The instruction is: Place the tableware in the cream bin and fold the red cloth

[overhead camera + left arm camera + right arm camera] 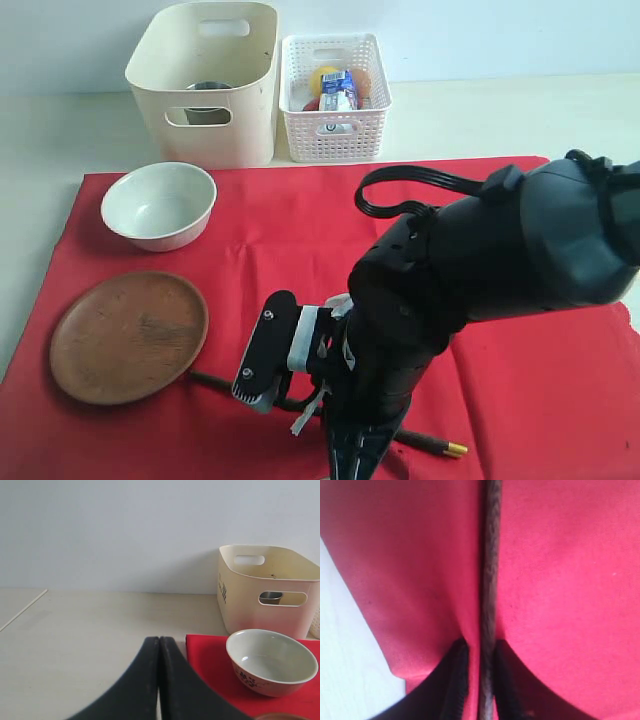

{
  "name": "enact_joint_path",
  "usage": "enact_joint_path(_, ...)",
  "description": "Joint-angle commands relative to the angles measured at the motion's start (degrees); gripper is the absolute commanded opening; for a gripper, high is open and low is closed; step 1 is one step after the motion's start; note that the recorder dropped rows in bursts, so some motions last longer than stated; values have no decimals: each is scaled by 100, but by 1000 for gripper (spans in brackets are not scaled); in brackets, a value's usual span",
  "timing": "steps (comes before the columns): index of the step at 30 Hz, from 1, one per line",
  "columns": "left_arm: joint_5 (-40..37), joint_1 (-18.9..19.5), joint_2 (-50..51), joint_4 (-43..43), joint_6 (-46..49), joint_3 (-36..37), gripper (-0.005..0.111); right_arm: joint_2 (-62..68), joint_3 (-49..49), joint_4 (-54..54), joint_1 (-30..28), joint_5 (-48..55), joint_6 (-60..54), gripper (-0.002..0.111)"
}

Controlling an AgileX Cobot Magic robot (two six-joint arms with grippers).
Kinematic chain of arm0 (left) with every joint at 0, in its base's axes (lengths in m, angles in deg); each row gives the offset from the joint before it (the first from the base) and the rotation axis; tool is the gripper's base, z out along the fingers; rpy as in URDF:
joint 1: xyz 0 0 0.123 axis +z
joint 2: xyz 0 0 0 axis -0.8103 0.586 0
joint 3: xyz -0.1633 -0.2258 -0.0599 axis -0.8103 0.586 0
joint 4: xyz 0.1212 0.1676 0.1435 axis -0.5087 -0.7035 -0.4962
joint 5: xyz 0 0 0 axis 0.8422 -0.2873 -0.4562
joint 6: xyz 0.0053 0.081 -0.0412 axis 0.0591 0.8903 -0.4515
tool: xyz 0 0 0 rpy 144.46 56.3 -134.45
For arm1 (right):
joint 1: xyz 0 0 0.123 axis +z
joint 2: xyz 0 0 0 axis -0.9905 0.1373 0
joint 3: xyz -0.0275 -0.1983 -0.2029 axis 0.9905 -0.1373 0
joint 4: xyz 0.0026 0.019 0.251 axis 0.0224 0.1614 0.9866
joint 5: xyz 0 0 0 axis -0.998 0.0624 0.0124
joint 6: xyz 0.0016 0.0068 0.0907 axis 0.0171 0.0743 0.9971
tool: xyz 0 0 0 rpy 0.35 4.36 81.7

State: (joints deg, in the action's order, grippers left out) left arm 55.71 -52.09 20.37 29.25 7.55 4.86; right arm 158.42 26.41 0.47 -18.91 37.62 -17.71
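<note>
The red cloth (300, 230) covers the table. On its left side sit the pale bowl (160, 205) and the brown wooden plate (128, 337). Dark gold-tipped chopsticks (435, 443) lie along its front edge. My right gripper (481, 652) points down there, shut on the chopsticks (491, 555), with a fold of cloth (560, 580) pinched beside them. The cream bin (205, 85) stands at the back left with the steel cup (207, 100) inside. My left gripper (159, 640) is shut and empty over bare table, short of the cloth (210, 665) and the bowl (270, 662).
A white lattice basket (335, 95) with a milk carton and food stands to the right of the bin. My right arm's bulk (480, 270) hides the cloth's front middle. Bare pale table (340, 655) shows just beyond the cloth's edge.
</note>
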Motion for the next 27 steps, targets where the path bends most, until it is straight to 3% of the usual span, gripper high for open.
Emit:
enact_joint_path(1, 22, 17, -16, 31, 2, -2, 0, 139, -44, -54, 9, 159, -2, 39)
enact_joint_path(4, 22, 17, -16, 31, 2, -2, 0, 139, -44, -54, 9, 184, -2, 45)
enact_joint_path(27, 22, 17, -16, 31, 2, -2, 0, -306, -44, -145, 9, -15, -2, 43)
